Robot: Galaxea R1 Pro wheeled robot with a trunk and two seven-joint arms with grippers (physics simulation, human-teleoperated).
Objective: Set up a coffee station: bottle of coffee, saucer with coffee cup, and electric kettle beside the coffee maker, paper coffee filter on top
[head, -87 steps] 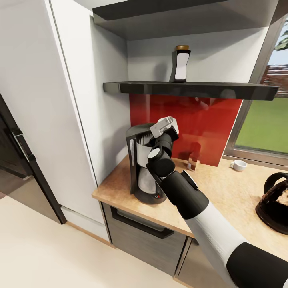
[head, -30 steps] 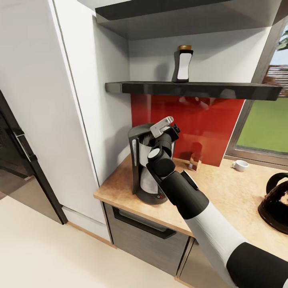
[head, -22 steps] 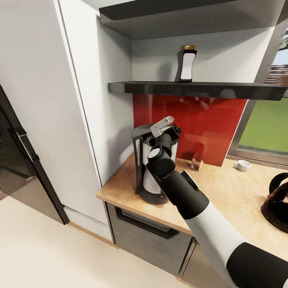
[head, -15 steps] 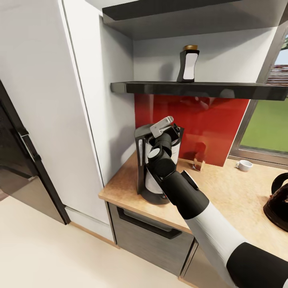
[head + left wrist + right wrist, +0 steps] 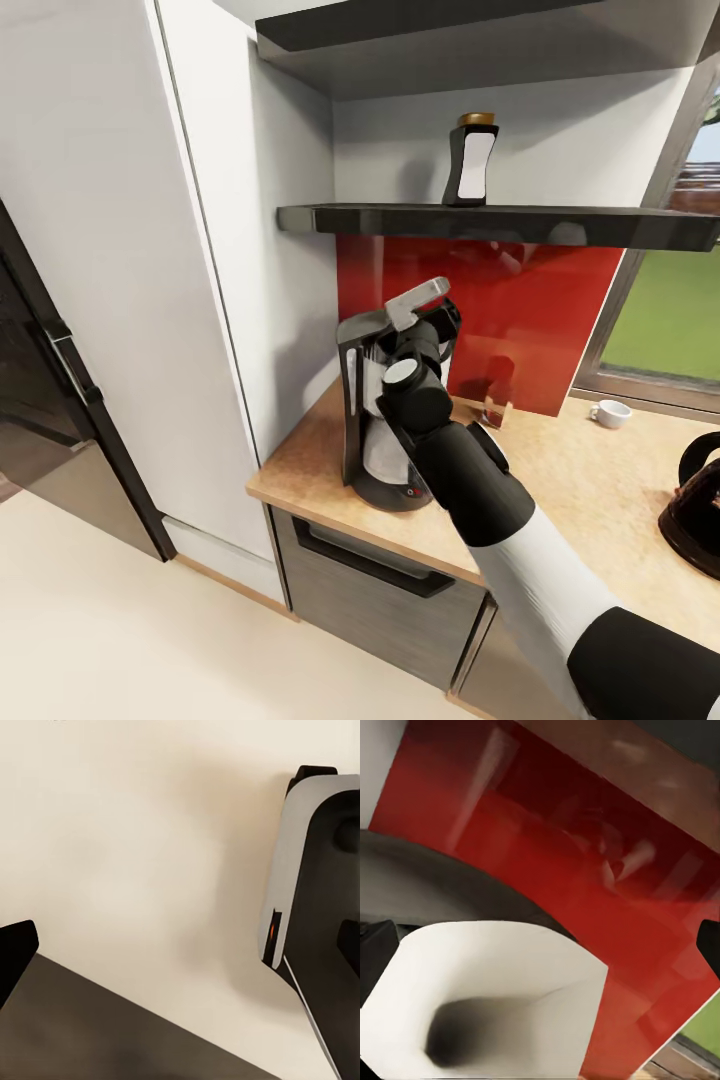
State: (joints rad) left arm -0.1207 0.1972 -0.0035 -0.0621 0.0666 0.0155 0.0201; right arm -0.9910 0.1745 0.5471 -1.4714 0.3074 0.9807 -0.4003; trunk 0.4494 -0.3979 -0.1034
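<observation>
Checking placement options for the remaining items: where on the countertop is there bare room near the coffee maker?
Bare wood lies between the coffee maker and the electric kettle, in front of the coffee cup, on the kitchen countertop. The corner left of the coffee maker is tight against the white cabinet.
</observation>
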